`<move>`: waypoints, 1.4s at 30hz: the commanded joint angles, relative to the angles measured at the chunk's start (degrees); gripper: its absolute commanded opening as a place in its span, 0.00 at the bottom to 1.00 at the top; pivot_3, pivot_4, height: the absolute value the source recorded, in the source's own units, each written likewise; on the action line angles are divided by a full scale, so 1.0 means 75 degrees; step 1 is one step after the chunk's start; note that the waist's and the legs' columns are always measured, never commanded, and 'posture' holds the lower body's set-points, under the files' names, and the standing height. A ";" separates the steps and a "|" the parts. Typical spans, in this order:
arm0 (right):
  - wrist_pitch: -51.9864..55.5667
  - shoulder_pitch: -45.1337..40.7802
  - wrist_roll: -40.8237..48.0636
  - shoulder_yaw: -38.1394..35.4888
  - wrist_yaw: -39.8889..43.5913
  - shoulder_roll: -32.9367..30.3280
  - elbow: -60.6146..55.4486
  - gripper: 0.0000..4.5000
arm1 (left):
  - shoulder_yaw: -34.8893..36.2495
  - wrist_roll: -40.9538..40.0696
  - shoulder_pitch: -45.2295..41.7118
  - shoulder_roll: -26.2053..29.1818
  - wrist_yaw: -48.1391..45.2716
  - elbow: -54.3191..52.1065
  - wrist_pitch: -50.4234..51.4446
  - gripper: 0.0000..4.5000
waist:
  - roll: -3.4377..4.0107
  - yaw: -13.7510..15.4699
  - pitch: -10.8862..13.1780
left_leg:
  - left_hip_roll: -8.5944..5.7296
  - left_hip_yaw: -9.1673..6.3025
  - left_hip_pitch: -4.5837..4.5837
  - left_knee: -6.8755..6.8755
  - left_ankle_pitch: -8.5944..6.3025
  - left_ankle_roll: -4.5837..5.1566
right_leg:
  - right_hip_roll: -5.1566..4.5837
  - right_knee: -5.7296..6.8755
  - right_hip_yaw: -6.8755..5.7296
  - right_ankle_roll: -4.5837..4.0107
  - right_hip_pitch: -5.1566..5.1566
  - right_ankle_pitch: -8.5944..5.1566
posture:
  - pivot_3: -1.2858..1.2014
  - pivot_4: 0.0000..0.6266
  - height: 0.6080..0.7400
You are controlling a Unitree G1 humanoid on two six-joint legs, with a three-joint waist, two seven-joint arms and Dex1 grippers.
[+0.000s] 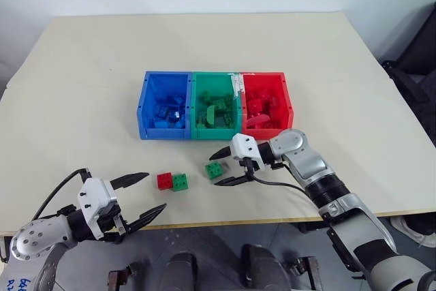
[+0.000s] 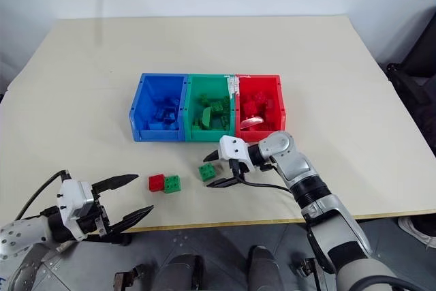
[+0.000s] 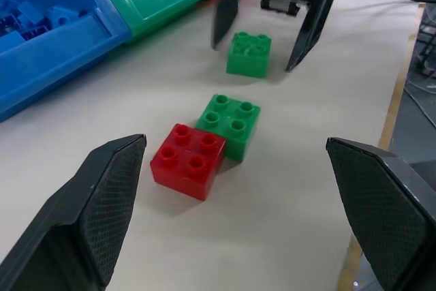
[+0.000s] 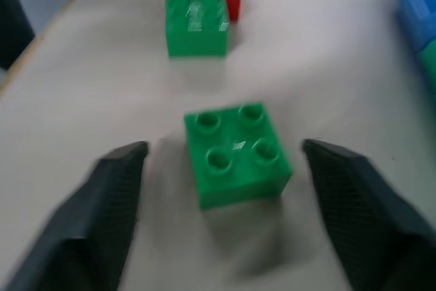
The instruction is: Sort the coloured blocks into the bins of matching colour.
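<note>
We see a red block point(image 1: 164, 180) touching a green one point(image 1: 180, 182) nearby; our right gripper point(image 1: 227, 166), jaws apart, straddles the lone green block point(image 1: 214, 170) without touching; left gripper point(image 1: 142, 195) wide open

Silver-grey jointed arms point(image 1: 310, 161) with white wrist housings, thin black cables and black pointed textured jaws.
</note>
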 commanded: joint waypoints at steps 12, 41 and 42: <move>0.2439 -0.0740 0.1723 -0.2146 -0.1768 0.0478 -0.0976 0.32 | 0.0878 -0.0681 0.0202 -0.0502 0.0766 -0.0436 0.0057 1.00 | 0.0001 -0.0011 0.0000 | 0.0007 0.0002 0.0000 -0.0001 -0.0003 -0.0005 | 0.0002 0.0001 0.0000 -0.0001 -0.0004 0.0000 | 0.52 0.24 1.00; 0.0521 0.2526 0.1913 -0.2950 0.0820 -0.2691 -0.2400 0.99 | 0.1865 -0.0528 -0.0147 0.1043 -0.0543 0.1716 0.0158 1.00 | 0.0001 0.0010 0.0001 | 0.0012 0.0025 0.0001 -0.0012 -0.0025 0.0013 | 0.0006 -0.0007 -0.0020 -0.0015 -0.0009 -0.0008 | 0.52 0.24 1.00; 0.0287 0.2641 0.1935 -0.2927 0.0909 -0.2744 -0.2517 0.99 | 0.1716 -0.0586 -0.0237 0.1174 -0.0631 0.1614 0.0354 1.00 | 0.0001 0.0010 0.0001 | 0.0012 0.0025 0.0001 -0.0013 -0.0025 0.0012 | 0.0007 -0.0008 -0.0020 -0.0014 -0.0008 -0.0008 | 0.52 0.24 1.00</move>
